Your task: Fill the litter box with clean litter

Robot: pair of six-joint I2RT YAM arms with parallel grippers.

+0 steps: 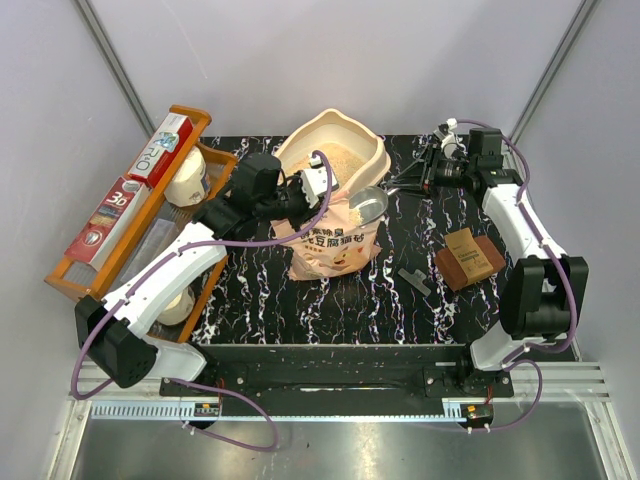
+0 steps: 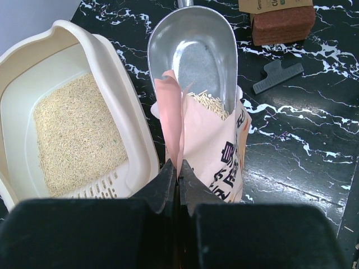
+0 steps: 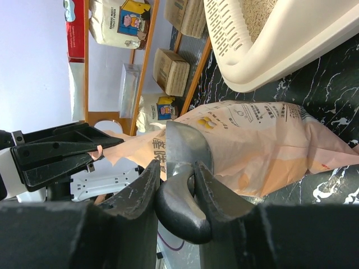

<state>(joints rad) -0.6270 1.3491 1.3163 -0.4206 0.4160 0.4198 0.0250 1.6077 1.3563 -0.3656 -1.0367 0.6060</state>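
Observation:
The cream litter box (image 1: 372, 150) stands at the back centre and holds a layer of beige clean litter (image 1: 335, 160). It also shows in the left wrist view (image 2: 132, 112), with the litter (image 2: 78, 134) covering its floor. The pink bag (image 1: 335, 250) stands upright in front of it. My left gripper (image 2: 179, 167) is shut on the bag's top edge (image 2: 174, 112). My right gripper (image 3: 176, 176) is shut on the handle of a metal scoop (image 3: 188, 143). The scoop (image 2: 193, 50) lies tilted in the bag's mouth with a little litter (image 2: 210, 103) at its lip.
An orange wooden rack (image 1: 130, 215) with boxes and packs stands along the left edge. A brown block (image 1: 468, 257) and a dark clip (image 1: 412, 278) lie on the black marbled table at right. The right arm reaches in from the back right.

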